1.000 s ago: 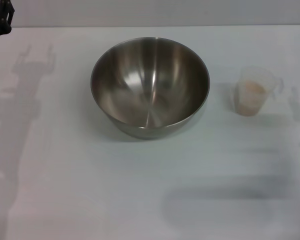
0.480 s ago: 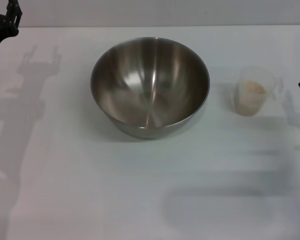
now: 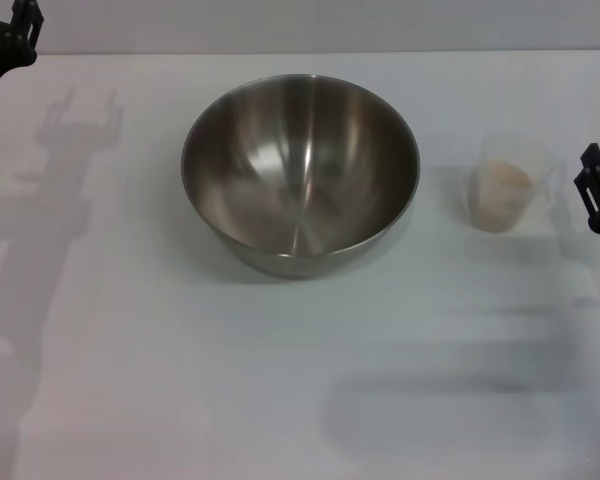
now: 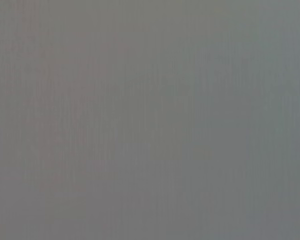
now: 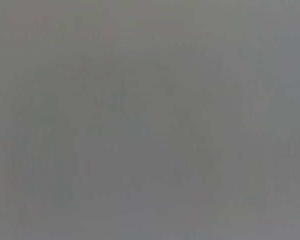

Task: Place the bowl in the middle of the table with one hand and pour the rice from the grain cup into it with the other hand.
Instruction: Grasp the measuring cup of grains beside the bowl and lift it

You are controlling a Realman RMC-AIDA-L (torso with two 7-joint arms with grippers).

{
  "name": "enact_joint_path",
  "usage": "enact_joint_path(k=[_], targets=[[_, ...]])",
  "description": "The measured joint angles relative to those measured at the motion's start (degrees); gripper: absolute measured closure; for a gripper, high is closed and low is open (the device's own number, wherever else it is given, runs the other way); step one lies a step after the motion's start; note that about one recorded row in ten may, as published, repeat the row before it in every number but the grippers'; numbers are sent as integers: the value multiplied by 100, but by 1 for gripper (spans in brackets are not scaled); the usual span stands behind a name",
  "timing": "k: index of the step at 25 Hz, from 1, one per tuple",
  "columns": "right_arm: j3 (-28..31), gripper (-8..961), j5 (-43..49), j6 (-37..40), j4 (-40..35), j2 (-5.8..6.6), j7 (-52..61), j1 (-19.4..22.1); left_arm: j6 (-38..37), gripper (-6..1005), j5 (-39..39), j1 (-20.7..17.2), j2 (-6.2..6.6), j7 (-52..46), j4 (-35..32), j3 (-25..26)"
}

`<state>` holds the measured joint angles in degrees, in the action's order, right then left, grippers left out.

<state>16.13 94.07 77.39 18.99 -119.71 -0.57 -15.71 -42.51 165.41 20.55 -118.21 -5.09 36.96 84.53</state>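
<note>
White desk carries the steel bowl (empty); grain cup of rice beside right gripper, left gripper far; left gripper part open, right gripper open.

Bowl: large, round, stainless steel, brushed shiny interior, deep curved sides; upright and empty, standing on the table toward its far middle.

Grain cup: small, clear, faintly cloudy plastic, tapered; upright, to the right of the bowl and apart from it.

Rice: pale beige grains, partly filling the cup.

Table: plain white, flat.
</note>
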Motion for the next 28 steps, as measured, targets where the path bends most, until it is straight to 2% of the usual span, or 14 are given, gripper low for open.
enact_joint_path(k=[16,28], targets=[[-110,239,0,-88,184,0,-16,265,-133,442,0,52,0,18,-47,26],[-110,239,-3,-342,180,0,15,204,-147,442,0,12,-9,18,-37,-6]])
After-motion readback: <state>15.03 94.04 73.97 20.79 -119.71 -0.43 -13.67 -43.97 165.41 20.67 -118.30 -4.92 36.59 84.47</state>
